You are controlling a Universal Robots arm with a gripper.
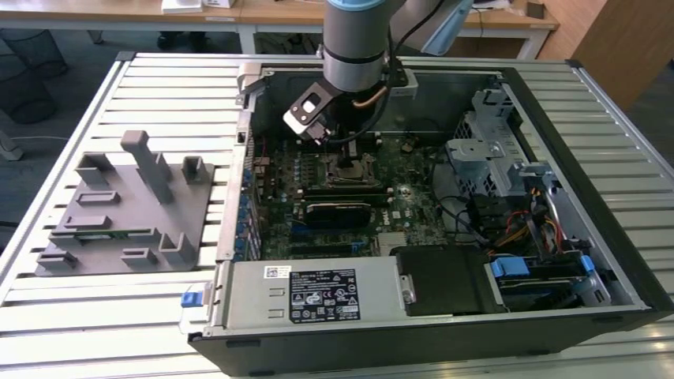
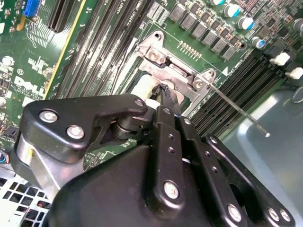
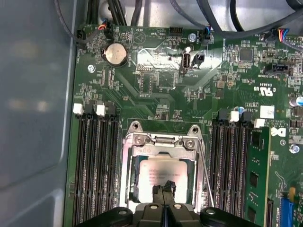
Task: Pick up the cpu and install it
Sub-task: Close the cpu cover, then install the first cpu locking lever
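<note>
Down inside the open computer case [image 1: 621, 260], under the arm's wrist, you can see the socket only small in the exterior view, and the pincer's fingers cover part of it. Look at the first wrist view instead: the cpu [image 3: 158, 172] lies flat inside the metal socket frame [image 3: 161, 141] on the motherboard [image 3: 156, 94]. Your pincer [image 3: 164, 189] stands over the chip's near part with its fingers drawn together and nothing visible between them. The tips sit at the chip's silver top, but you cannot tell whether they touch it. The pincer's black body cuts off the near edge of the socket. In the second wrist view that body hides most of the chip, leaving a pale patch beside the fingertips [image 2: 164, 92] that is hard to identify. A thin lever rod [image 2: 236, 111] runs out from the frame, apart from the board at its far end.

Besides the board, the case holds a grey power supply [image 1: 305, 292] near its front edge, a black block [image 1: 447, 280] just beside it, and a metal drive cage [image 1: 490, 150] on the exterior view's right. A green memory stick [image 3: 255, 179] stands in a slot beside the socket. On the slatted counter [image 1: 158, 79], at the exterior view's left, a grey fixture [image 1: 116, 213] stands well apart from the case. What sits in its slots is too small to make out.
</note>
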